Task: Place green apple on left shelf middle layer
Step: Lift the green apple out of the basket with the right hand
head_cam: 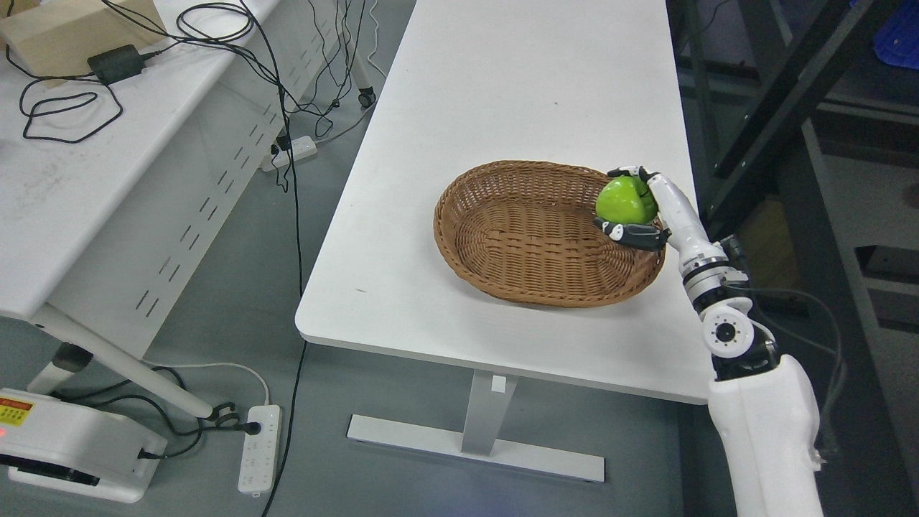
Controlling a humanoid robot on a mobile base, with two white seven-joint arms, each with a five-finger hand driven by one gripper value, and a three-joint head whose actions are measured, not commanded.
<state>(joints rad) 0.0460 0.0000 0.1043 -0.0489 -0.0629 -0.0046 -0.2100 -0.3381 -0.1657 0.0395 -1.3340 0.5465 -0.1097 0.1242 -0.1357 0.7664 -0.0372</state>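
A green apple (624,201) is held in my right hand (635,205) above the right end of a brown wicker basket (517,237). The hand's fingers (632,234) curl around the apple from above and below. The right arm (725,337) comes in from the lower right. The basket stands on the white table (502,86) near its right edge and holds nothing else. The left arm does not show. A dark shelf frame (761,122) stands at the right; no shelf shows on the left.
A second white table (93,165) at the left carries a cardboard box (72,32), a power adapter (115,63) and cables. Power strips (258,449) and cables lie on the grey floor. A white device (64,445) sits at the lower left.
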